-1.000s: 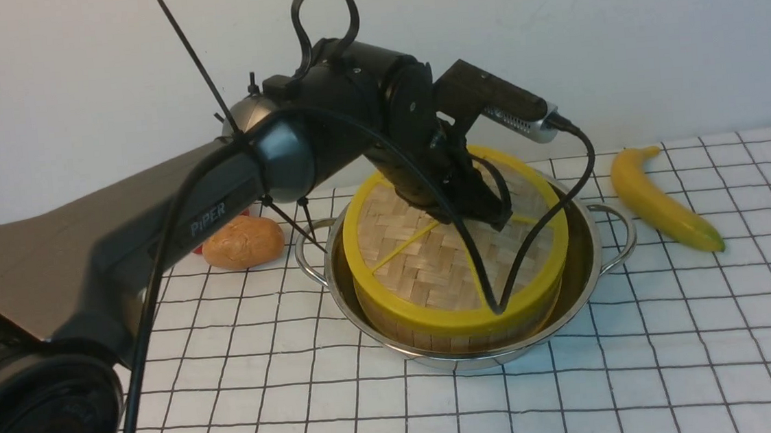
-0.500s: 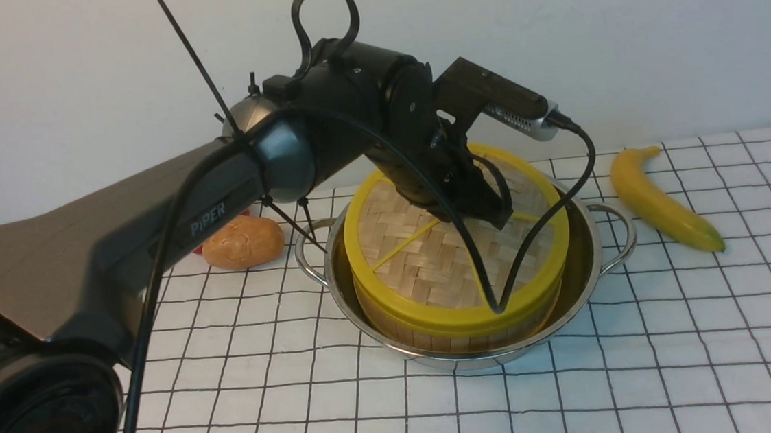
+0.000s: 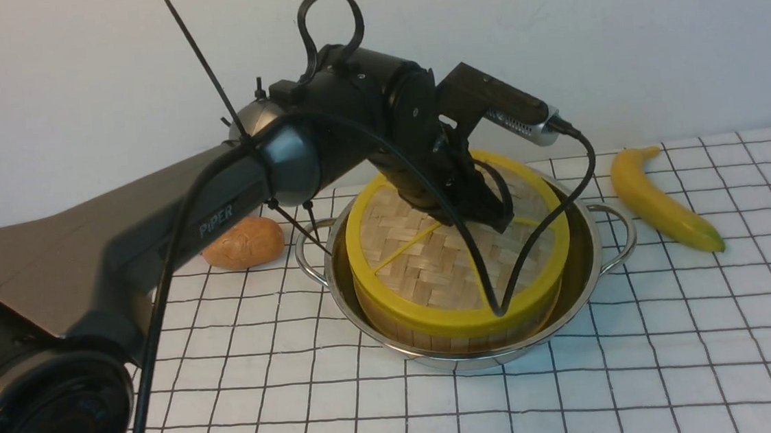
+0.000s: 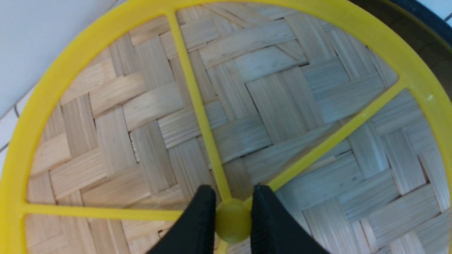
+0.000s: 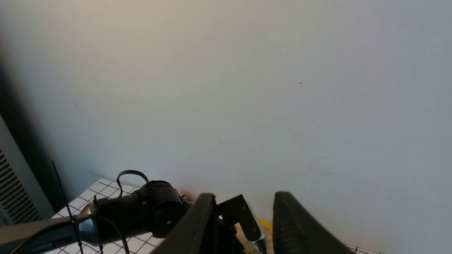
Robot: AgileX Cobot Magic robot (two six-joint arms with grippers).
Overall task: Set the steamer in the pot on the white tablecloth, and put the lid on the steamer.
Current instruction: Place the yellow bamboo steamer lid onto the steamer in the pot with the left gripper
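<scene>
Front view: left hand (image 3: 498, 220) pinches the lid (image 3: 431, 268), which sits level on the steamer (image 3: 401, 329) inside the pot (image 3: 585, 256) on the white tablecloth (image 3: 646, 375). Left wrist view: fingers (image 4: 197, 218) clamp the centre hub (image 4: 233, 223); best to release gently, then rise straight. Right wrist view: right hand (image 5: 243, 197) spread, empty, facing the wall (image 5: 226, 88).

You're at a staged lab table, not a real kitchen: bare wall (image 3: 619, 33) at 12 o'clock, gridded white tablecloth (image 3: 644, 361), banana (image 3: 659, 198) at 2 o'clock, robot arm (image 3: 152, 221) at 9.
</scene>
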